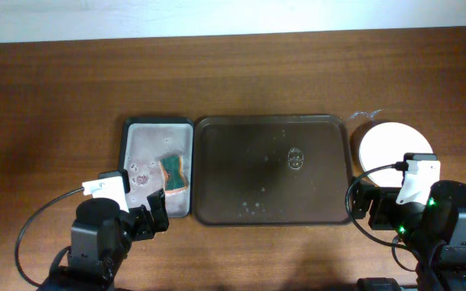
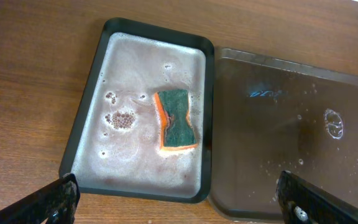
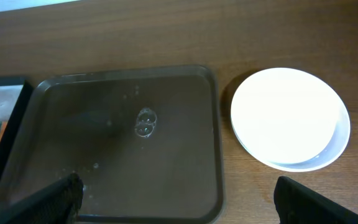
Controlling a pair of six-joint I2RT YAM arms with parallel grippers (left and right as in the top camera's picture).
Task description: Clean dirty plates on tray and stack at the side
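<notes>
Left end: small dark tray [image 2: 78, 134] sits flat on the wood table [image 1: 55, 97], long side running away from the arms. Filled with cloudy, foamy water [image 2: 135, 81]; cluster of bubbles left of centre. Sponge [image 2: 178, 118] lies in it toward the right wall, green scrub face up, orange foam showing along its edges, slightly skewed.

Centre: big brown tray [image 1: 217, 162] is just right of the small tray, rims touching or nearly so; can't tell which. Floor is wet: scattered droplets and one double bubble blob [image 3: 145, 122] right of centre.

Right end: plates [image 3: 288, 115] are stacked on the table just beside the brown tray's right rim, not touching it. Top plate is plain white with a clean face. The rim of at least one more shows underneath, at the near right; can't count the stack.

Left gripper [image 1: 152, 212] sits over the near left corner of the small tray. Wrist view: fingers [image 2: 55, 200] spread wide with nothing between them, touching nothing.

Right gripper [image 1: 361, 200] is at the near right corner of the brown tray, on the near side of the plates. Fingers [image 3: 58, 199] also spread wide and empty, one over the tray and the other over bare table below the stack.
</notes>
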